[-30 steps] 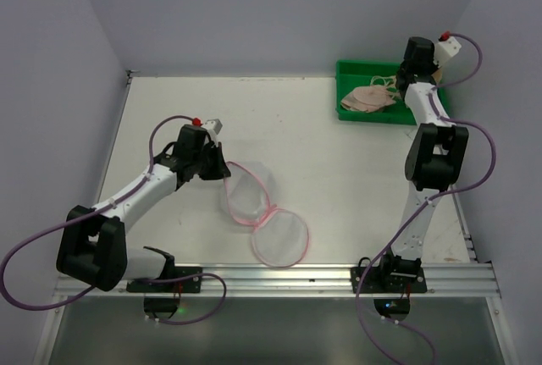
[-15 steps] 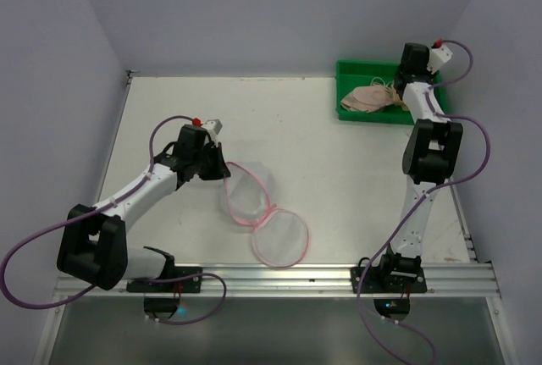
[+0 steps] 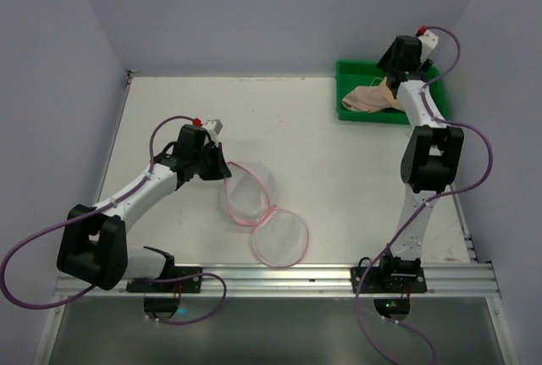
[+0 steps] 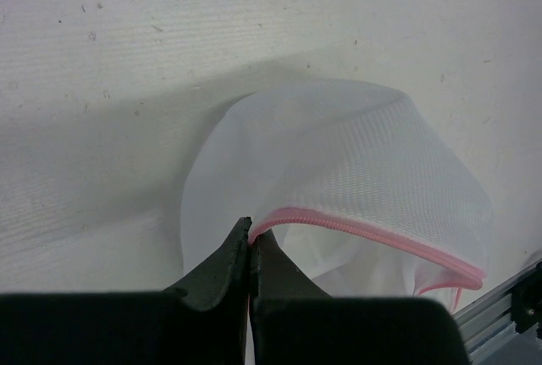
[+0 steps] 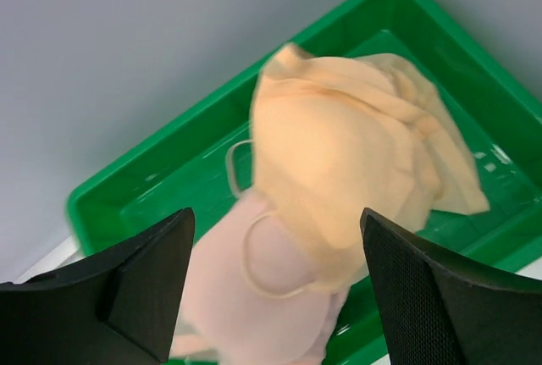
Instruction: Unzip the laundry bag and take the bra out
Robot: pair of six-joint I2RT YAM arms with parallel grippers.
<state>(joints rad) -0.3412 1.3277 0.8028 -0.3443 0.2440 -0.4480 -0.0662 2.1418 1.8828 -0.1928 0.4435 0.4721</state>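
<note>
The laundry bag (image 3: 248, 189) lies unzipped on the table, its two round mesh halves spread side by side and joined by the pink zipper trim. My left gripper (image 3: 223, 170) is shut on the pink rim of the far half; the left wrist view has its jaws (image 4: 250, 231) pinched together on the bag's (image 4: 356, 157) trim. The bra (image 3: 369, 97), beige and pale pink, lies in the green tray (image 3: 356, 69). My right gripper (image 3: 387, 80) hovers open just above the bra (image 5: 339, 153). In the right wrist view the gripper (image 5: 275, 217) is wide apart and touches nothing.
The green tray (image 5: 161, 191) stands at the table's back right corner against the grey wall. The aluminium rail (image 3: 279, 279) with both arm bases runs along the near edge. Bare white table lies between the bag and the tray.
My right gripper has opened and let go of the bra, which now rests in the tray. Its wrist has swung left over the tray. The left arm and the bag have not moved.
</note>
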